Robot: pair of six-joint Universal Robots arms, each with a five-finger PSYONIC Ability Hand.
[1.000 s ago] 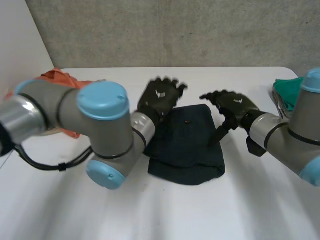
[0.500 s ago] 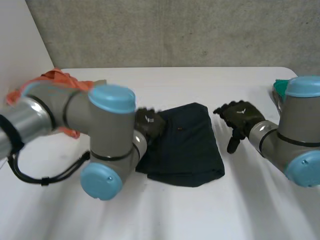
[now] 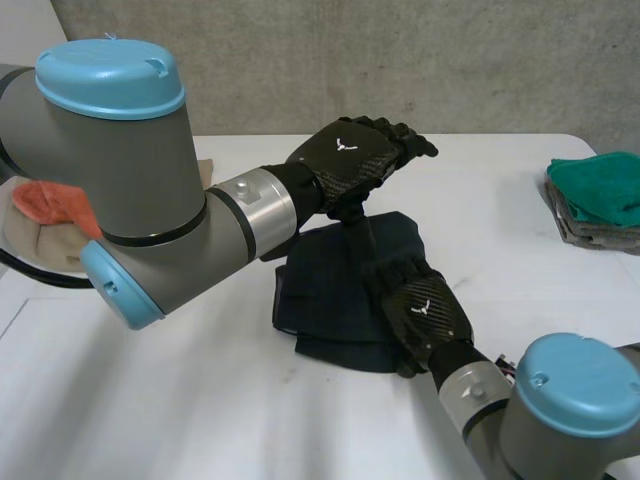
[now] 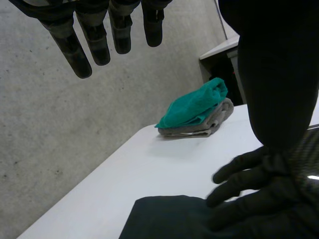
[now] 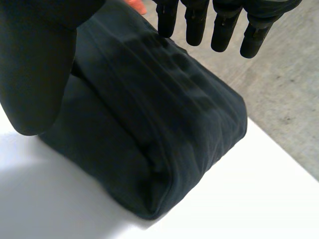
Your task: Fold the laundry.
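A dark cloth [image 3: 325, 285] lies folded in the middle of the white counter [image 3: 200, 400]. The left hand [image 3: 345, 165] is up in the air over the far end of the cloth. Its fingers [image 4: 97, 40] are straight and spread, and it holds nothing. The right hand [image 3: 425, 312] is over the near right part of the cloth. Its fingers [image 5: 222, 27] are straight too, and nothing is gripped. By the counter's right edge a green cloth [image 3: 600, 185] sits on top of a grey cloth [image 3: 580, 228]. At the left edge there is an orange cloth [image 3: 50, 200].
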